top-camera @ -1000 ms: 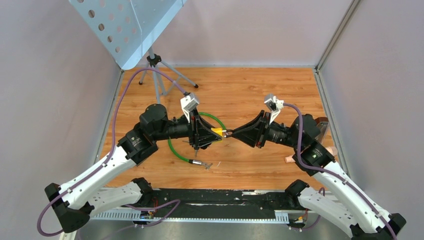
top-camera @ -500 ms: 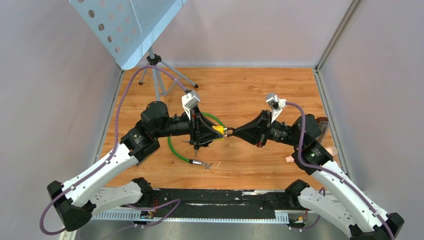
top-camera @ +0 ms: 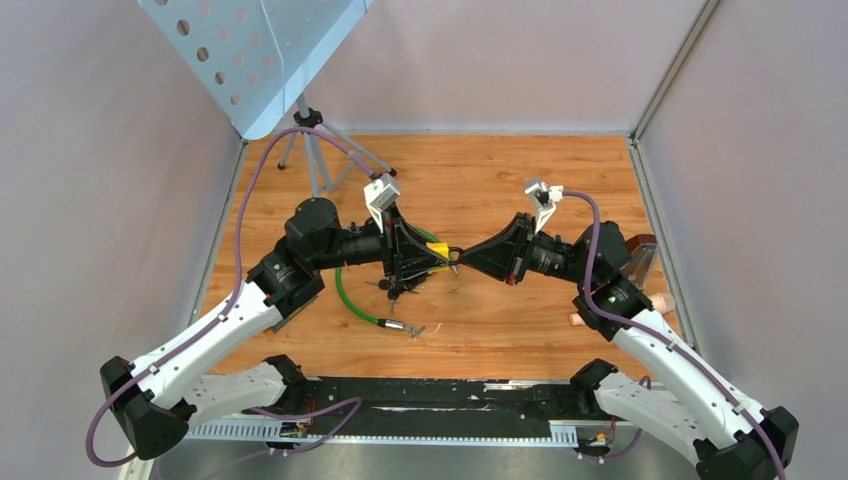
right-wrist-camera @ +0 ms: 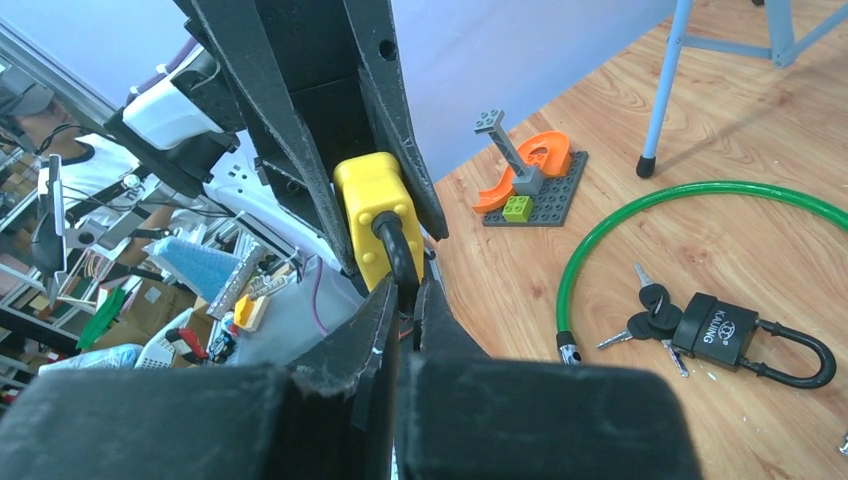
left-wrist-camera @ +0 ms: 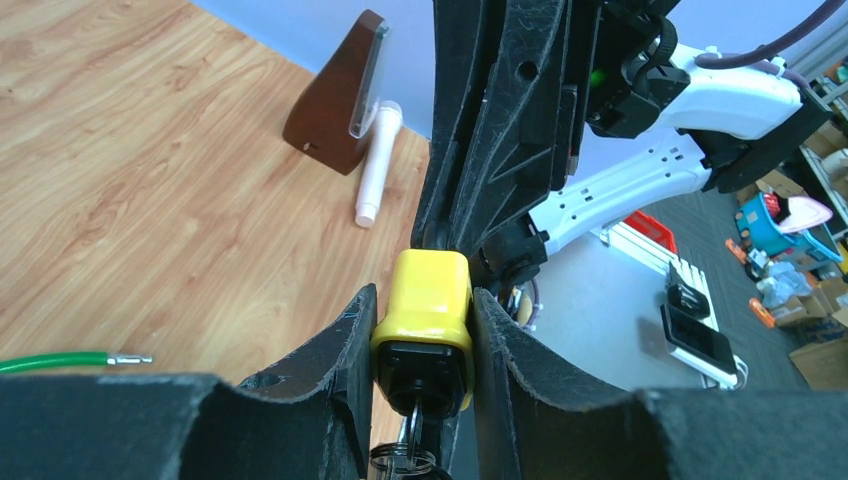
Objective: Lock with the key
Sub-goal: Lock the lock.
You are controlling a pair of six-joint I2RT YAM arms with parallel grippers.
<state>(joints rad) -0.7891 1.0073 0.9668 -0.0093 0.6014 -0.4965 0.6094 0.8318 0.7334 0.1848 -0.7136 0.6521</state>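
My left gripper is shut on the yellow lock, one finger on each side, and holds it above the table. In the left wrist view a metal ring hangs from the lock's black near face. A black piece, apparently the shackle, sticks out of the lock toward the right arm. My right gripper is shut on that piece at its fingertips. In the top view the two grippers meet tip to tip. The green cable loops below the lock, its metal tip lying free on the wood.
A black padlock with its own keys lies on the floor by the green cable. A small brick toy sits further back. A tripod stand occupies the far left. A brown block and a white tube lie at the right edge.
My right gripper has shut on the black piece at the lock's end. Both wrists have shifted slightly toward the far side. The left grip on the lock is unchanged.
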